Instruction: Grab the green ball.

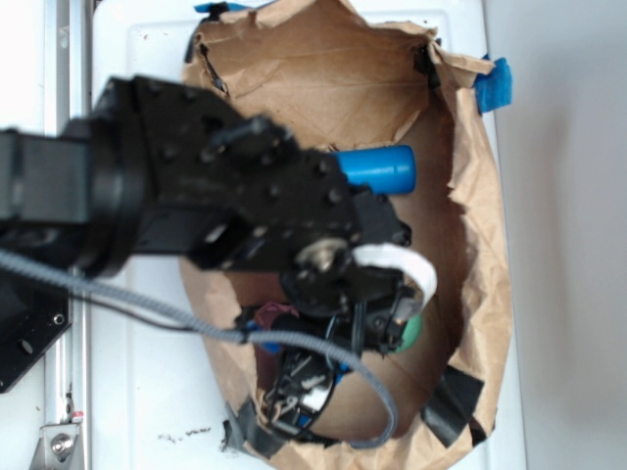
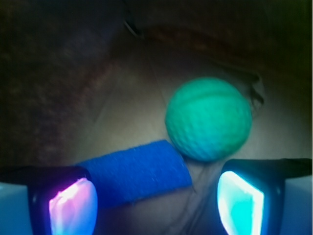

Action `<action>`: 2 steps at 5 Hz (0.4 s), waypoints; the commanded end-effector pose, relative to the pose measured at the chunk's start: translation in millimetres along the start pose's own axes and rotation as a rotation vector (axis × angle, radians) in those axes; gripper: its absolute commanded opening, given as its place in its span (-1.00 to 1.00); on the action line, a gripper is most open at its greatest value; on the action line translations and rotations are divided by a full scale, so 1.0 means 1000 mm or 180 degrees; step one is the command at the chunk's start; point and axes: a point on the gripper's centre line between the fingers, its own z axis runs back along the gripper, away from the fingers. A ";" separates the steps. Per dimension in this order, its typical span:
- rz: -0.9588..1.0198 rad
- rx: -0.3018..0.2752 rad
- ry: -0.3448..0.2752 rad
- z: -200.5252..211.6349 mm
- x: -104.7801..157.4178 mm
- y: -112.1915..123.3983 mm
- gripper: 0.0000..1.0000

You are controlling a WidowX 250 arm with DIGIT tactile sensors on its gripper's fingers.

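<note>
The green ball (image 2: 209, 119) is a mint-green dimpled sphere lying on the brown paper floor of the bag, just ahead of my right finger. In the exterior view only a sliver of the ball (image 1: 415, 329) shows beside the gripper. My gripper (image 2: 156, 203) is open, with its two glowing pads (image 2: 73, 205) wide apart and nothing between them but a blue strip (image 2: 134, 172). In the exterior view the gripper (image 1: 377, 318) reaches down inside the bag, and the black arm hides most of it.
A torn brown paper bag (image 1: 470, 196) walls in the work area. A blue bottle-shaped pin (image 1: 377, 168) lies at the back of it. A dark reddish object (image 1: 274, 318) and black-and-blue parts (image 1: 299, 387) lie at the near left. Blue tape (image 1: 495, 85) holds the bag's corner.
</note>
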 end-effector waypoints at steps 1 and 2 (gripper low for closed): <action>-0.0089 0.0057 -0.0194 -0.006 0.053 0.015 1.00; 0.0005 0.0085 -0.0209 -0.009 0.063 0.024 1.00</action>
